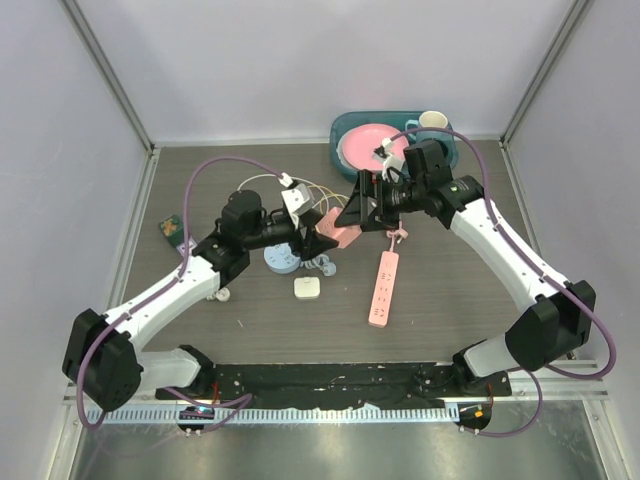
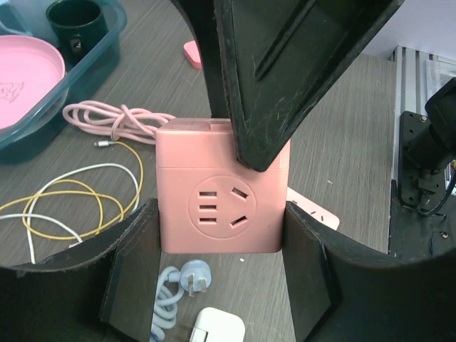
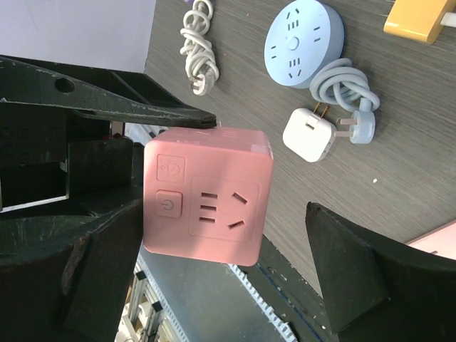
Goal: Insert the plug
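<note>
Left gripper (image 2: 217, 221): found clamped on side faces of pink cube socket (image 2: 192, 178), raised over table (image 1: 450, 300). Right gripper (image 3: 224, 214): seen spread wide around it. Socket was judged rigid, light, slick; flat sides were favoured for gripping.

Soft, even overhead light keeps all three views bright and flat. From above, shadows on the grey table (image 1: 440, 300) are faint and blurred, and the metal strip (image 1: 330, 450) along the bottom edge carries a dull sheen. Both wrist views are sharp on the pink socket cube (image 2: 221, 189). Their darkest lower corners lose detail, and the upper left of the right wrist view washes out pale.
</note>
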Robot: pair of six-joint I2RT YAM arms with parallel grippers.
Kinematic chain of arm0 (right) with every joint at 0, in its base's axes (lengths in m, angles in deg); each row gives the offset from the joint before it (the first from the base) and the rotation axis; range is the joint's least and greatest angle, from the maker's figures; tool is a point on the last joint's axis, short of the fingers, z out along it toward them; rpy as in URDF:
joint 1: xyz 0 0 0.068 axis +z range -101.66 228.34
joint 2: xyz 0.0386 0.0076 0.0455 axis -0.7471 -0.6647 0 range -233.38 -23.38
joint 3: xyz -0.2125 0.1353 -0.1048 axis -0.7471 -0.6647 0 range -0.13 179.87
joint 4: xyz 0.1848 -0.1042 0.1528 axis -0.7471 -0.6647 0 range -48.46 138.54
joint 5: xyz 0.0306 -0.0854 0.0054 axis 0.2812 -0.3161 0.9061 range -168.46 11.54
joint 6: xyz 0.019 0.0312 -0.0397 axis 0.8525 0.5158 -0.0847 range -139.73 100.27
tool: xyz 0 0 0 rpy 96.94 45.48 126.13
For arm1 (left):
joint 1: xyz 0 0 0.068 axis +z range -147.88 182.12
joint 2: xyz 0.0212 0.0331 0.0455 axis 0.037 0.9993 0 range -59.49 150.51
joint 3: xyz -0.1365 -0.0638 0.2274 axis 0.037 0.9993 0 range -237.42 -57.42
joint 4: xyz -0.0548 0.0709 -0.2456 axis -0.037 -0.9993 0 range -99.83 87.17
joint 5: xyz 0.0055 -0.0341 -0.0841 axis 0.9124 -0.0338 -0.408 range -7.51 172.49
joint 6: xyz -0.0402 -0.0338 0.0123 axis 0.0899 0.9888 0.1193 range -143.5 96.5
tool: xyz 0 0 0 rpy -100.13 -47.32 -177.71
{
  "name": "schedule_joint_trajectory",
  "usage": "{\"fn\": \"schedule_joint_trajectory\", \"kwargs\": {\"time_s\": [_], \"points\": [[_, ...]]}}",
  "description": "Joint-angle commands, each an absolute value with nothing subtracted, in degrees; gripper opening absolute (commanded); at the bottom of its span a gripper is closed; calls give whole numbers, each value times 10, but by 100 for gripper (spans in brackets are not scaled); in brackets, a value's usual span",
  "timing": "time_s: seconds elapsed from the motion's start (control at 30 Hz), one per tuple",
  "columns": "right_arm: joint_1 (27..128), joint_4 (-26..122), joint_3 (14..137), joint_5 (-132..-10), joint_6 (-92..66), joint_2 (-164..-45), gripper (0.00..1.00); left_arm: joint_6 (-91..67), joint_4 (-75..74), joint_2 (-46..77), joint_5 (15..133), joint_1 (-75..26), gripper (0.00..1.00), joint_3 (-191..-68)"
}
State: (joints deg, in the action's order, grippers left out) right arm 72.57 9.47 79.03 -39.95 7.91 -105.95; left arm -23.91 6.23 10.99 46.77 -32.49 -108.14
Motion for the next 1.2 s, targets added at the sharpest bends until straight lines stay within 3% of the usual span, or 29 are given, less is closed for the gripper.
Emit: {"fn": "schedule_joint_trajectory", "kwargs": {"time_s": [0.0,0.63,0.8,0.83,0.9,0.93,0.97,1.03,1.07,1.13,1.17], "points": [[721,101,794,-371,91,-1060,100,-239,144,124,440,-333,4,-1100],[706,131,762,-362,119,-1061,88,-239,180,152,436,-351,4,-1108],[706,147,753,-355,130,-1057,73,-239,179,155,438,-353,4,-1104],[707,148,752,-353,131,-1057,64,-239,178,155,442,-353,5,-1102],[707,148,750,-355,130,-1052,53,-243,166,155,451,-353,12,-1102],[707,148,749,-357,130,-1049,39,-246,158,154,456,-353,21,-1103],[707,148,748,-363,130,-1045,33,-258,135,152,462,-353,37,-1105],[706,146,744,-373,126,-1042,18,-273,110,148,488,-353,49,-1106],[707,144,743,-391,126,-1038,12,-279,89,141,500,-353,59,-1104],[708,136,742,-412,119,-1035,1,-289,69,131,529,-353,67,-1101],[708,124,743,-435,116,-1034,1,-290,53,117,541,-353,76,-1095]]}}
